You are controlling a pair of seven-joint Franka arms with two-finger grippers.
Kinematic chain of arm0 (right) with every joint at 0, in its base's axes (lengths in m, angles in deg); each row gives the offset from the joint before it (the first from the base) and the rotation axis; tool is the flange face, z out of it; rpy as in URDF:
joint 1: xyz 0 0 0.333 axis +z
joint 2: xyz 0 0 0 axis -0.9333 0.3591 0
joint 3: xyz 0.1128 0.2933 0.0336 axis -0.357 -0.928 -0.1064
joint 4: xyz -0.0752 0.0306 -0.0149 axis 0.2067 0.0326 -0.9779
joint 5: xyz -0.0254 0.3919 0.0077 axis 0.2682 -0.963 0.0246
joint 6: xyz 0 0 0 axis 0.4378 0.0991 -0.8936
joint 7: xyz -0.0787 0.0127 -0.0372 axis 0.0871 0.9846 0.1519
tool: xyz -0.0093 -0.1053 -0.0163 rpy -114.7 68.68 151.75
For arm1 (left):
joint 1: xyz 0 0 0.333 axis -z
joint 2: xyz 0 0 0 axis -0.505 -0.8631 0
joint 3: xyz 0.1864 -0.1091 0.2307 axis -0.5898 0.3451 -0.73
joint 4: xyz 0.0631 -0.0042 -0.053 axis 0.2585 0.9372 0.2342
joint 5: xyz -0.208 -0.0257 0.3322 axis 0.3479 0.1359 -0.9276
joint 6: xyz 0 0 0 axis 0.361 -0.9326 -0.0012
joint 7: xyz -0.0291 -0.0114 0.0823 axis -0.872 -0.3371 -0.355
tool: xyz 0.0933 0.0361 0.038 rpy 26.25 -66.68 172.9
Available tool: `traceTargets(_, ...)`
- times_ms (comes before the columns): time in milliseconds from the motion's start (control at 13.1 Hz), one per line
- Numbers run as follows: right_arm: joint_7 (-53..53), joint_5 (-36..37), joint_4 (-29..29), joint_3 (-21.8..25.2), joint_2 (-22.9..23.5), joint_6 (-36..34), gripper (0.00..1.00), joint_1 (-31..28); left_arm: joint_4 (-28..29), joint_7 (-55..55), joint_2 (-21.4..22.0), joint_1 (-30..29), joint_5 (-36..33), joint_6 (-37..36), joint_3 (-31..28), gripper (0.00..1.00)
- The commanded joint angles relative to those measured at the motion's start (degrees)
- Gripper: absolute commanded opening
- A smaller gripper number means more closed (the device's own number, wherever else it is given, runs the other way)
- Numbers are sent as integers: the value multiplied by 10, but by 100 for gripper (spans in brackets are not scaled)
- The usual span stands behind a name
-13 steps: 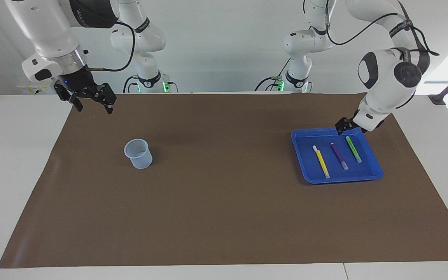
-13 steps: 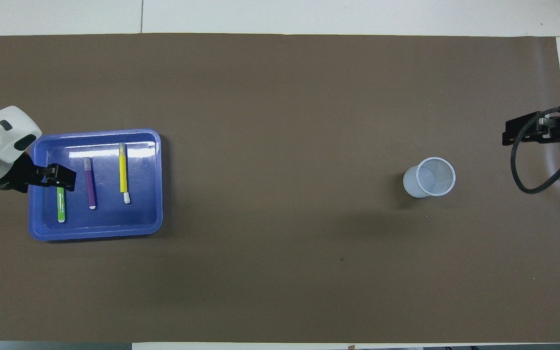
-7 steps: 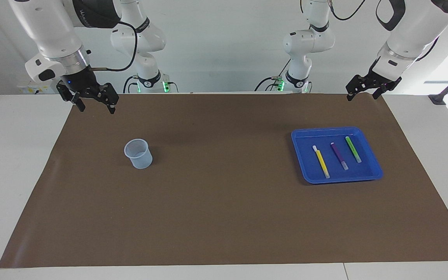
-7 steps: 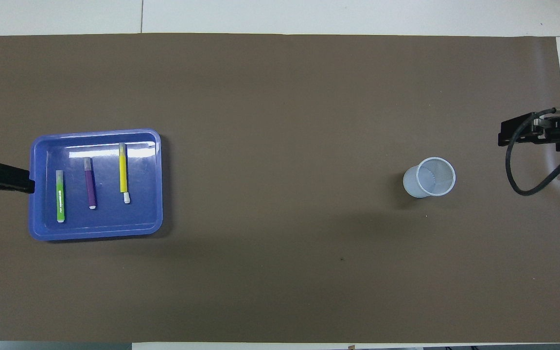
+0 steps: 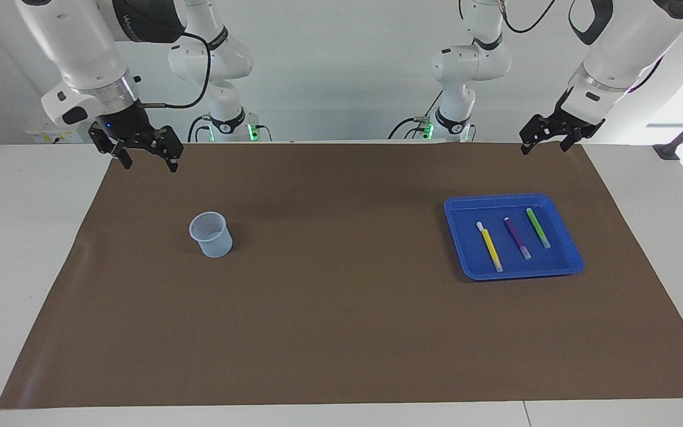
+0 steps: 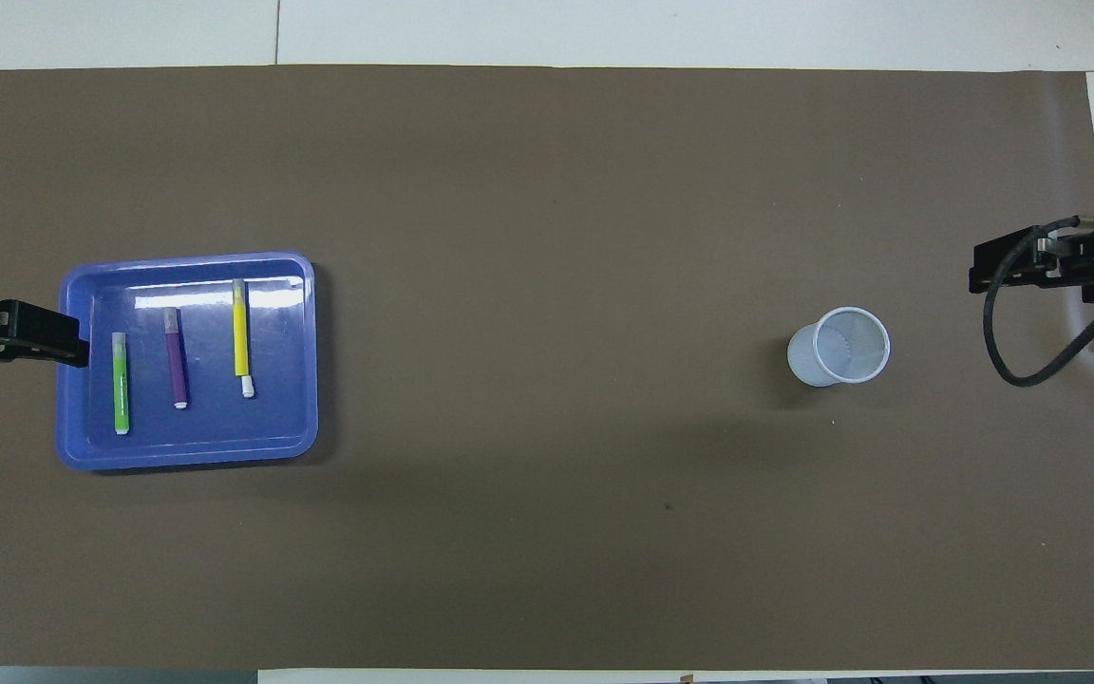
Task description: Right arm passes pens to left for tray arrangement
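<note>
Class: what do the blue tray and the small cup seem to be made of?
Tray: probably glossy moulded plastic; bright light streaks on its floor, rounded corners.
Cup: likely thin translucent plastic, matte-looking; its bluish wall lets light through.

My left gripper (image 5: 545, 139) hangs raised with its fingers spread, holding nothing. My right gripper (image 5: 146, 158) hangs raised too, fingers spread wide, also holding nothing.
</note>
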Motion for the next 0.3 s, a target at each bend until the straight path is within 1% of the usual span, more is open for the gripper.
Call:
traceTargets(0,-2,3,-4,-5,-6,-6,100,-1,-41,6,-16,11,0,-30,-3,100)
traceTargets(228,-2,2,-4,-3,-6,-6,100,-9,-41,6,-15,11,3,-30,-2,100)
